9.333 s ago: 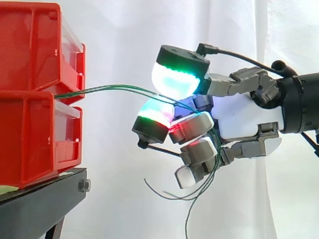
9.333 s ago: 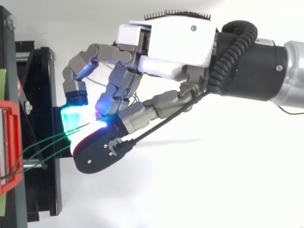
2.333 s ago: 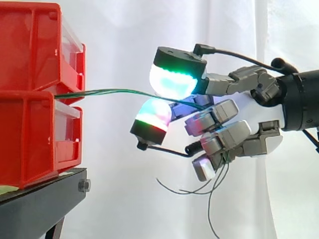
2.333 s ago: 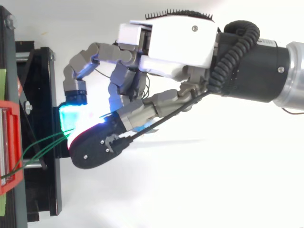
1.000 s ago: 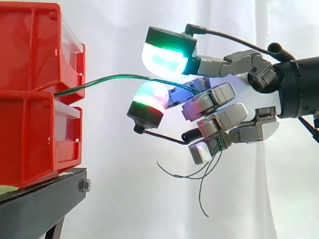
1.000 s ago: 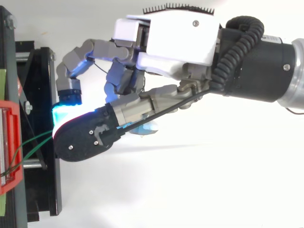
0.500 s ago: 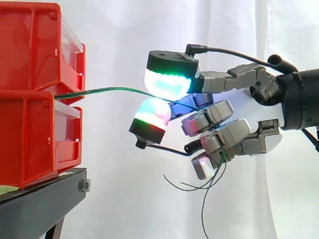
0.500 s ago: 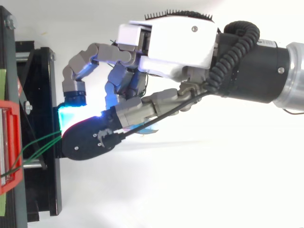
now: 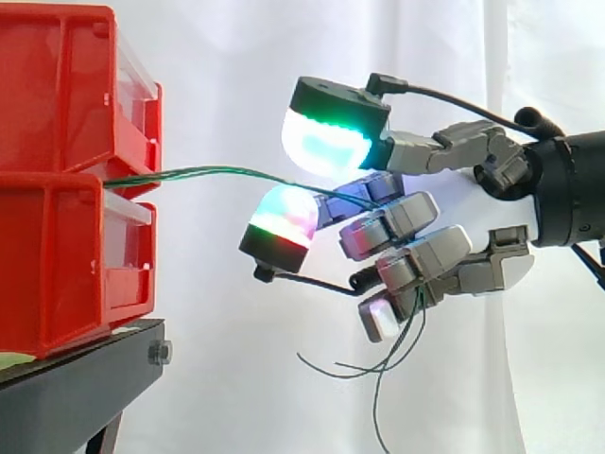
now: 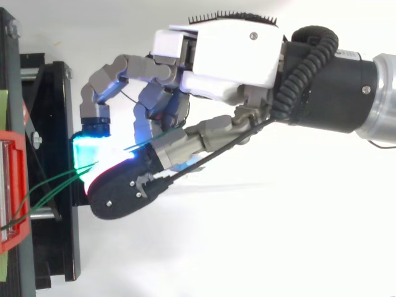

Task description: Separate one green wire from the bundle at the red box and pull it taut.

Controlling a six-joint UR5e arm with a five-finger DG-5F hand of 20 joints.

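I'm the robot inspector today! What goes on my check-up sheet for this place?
surface: black stand carrying two stacked red bins.
job's things: green wires run from between the bins to the hand, several together, slightly bowed.
clutter: nothing seen.
hand: hand level with the bins, fingers curled round the green wires.
cables: loose ends of the wires dangle below the hand.
surroundings: white curtain behind.

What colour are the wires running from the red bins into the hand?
Dark green; the wires show best in the side view, against the white curtain.
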